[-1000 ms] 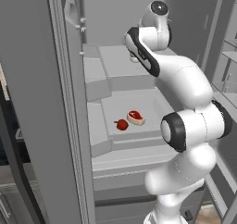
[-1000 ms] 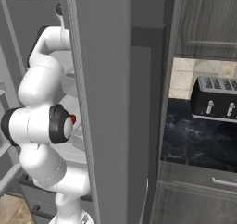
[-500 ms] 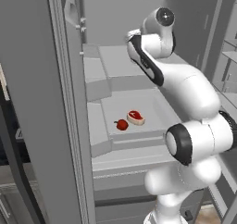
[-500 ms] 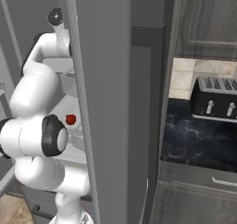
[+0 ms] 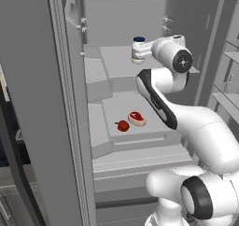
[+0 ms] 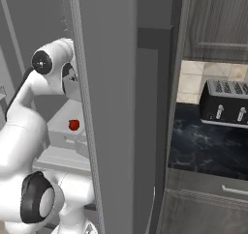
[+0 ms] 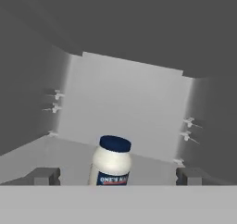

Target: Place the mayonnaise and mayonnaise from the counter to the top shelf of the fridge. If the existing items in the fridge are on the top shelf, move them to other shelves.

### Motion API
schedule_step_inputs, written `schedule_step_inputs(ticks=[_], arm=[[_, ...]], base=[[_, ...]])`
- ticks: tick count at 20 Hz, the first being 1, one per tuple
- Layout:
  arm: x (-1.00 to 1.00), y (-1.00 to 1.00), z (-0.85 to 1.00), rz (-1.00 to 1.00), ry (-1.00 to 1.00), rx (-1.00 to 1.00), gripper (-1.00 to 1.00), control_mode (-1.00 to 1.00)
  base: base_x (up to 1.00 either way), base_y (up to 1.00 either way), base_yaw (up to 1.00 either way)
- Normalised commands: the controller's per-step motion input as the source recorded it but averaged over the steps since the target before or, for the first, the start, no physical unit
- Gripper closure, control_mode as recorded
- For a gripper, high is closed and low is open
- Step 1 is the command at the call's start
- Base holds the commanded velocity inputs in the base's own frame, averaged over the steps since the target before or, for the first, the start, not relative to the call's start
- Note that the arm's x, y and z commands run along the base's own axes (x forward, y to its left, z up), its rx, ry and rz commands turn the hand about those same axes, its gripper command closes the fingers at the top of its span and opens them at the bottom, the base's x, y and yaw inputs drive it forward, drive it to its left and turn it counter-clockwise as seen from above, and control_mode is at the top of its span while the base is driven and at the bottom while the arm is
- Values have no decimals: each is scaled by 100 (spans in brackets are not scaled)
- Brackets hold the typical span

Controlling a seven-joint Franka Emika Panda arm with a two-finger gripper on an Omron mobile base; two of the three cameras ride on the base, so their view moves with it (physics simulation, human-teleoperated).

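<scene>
The white mayonnaise jar (image 7: 110, 162) (navy lid) was seen upright on the fridge's top shelf (image 5: 116, 57), between fingers (image 7: 46, 176) spread wide, untouched.

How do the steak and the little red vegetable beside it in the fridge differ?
The steak is flat, red with a pale rim; the red vegetable is round, shiny and solid red. The steak is bigger and lies further back, the vegetable nearer the shelf's front edge. Both sit close together on the same lower shelf.
</scene>
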Motion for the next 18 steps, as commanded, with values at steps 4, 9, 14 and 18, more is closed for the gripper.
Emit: schedule_step_inputs(ticks=[4,9,14,18], arm=[[-100,3,25,0,-7,7,-100,-100],[-100,2,32,0,0,1,-100,-100],[-100,0,27,0,4,0,-100,-100],[-100,0,2,0,7,0,-100,-100]], base=[[0,0,0],[0,0,0],[0,0,0],[0,0,0]])
